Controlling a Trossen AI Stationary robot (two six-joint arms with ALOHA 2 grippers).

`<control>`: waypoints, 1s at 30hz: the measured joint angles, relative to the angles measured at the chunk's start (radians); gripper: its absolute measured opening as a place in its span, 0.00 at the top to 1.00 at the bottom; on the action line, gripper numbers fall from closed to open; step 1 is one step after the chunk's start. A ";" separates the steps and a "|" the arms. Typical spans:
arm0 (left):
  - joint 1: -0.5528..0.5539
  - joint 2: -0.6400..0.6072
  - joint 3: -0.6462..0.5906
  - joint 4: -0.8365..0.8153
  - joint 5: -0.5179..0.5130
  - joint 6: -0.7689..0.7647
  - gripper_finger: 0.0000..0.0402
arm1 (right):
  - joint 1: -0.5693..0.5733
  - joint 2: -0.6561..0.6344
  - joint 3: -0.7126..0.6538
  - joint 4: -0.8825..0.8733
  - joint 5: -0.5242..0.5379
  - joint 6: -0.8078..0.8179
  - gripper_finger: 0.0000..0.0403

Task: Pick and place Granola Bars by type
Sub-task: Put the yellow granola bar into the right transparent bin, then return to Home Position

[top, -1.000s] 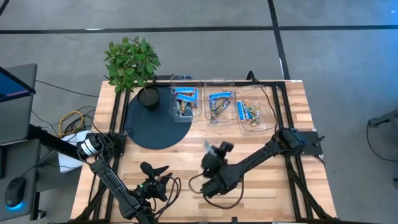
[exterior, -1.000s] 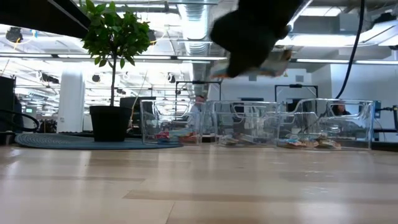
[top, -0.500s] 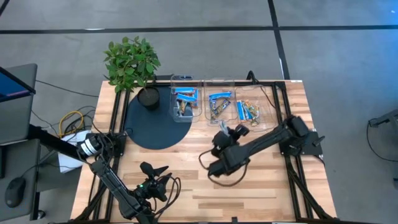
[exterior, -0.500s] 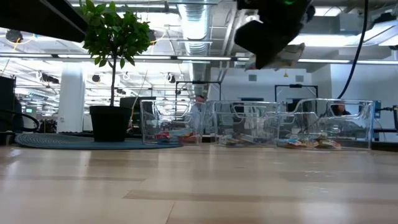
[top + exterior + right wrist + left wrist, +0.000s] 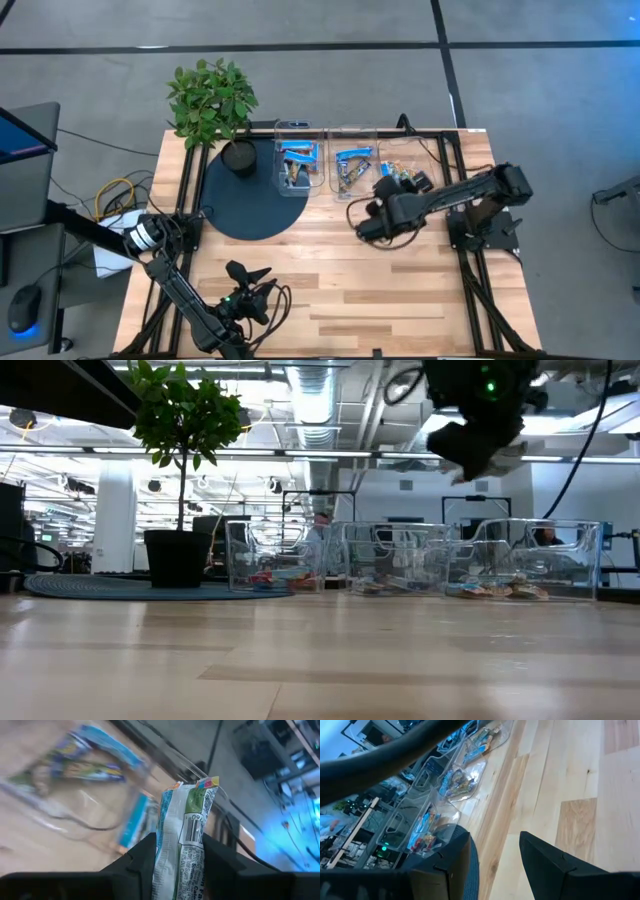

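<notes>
Sorting nearly done, we judge.
Right pincer (image 5: 180,857) clamps a silvery-white foil-wrapped bar (image 5: 186,832), centre-right above clear tubs (image 5: 345,170); left pincer (image 5: 492,857) apart, idle.

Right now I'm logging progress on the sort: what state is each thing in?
right gripper: shut on a silvery-white granola bar, raised above the right tub
left gripper: open, empty, waiting at the table's near edge
left tub: holds bars
middle tub: holds bars
right tub: holds bars
table: no loose bars visible
</notes>
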 joint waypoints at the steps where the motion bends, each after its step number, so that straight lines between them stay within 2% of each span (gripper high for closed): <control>1: 0.000 0.000 0.000 0.002 -0.004 0.002 0.58 | -0.020 -0.020 -0.024 0.002 -0.007 0.000 0.70; 10: 0.001 0.000 0.000 0.002 -0.045 0.007 0.58 | -0.190 -0.116 -0.148 0.052 -0.024 -0.023 0.70; 15: 0.002 0.000 0.000 0.002 -0.052 0.008 0.58 | -0.299 -0.111 -0.180 0.140 -0.096 -0.133 0.70; 22: 0.002 0.000 0.000 0.001 -0.048 0.009 0.58 | -0.381 -0.108 -0.217 0.189 -0.129 -0.163 0.68; 26: 0.002 0.000 0.000 0.001 -0.047 0.010 0.58 | -0.396 -0.108 -0.238 0.193 -0.137 -0.190 0.62; 30: 0.002 0.000 0.000 0.001 -0.042 0.010 0.58 | -0.400 -0.107 -0.240 0.192 -0.142 -0.193 0.50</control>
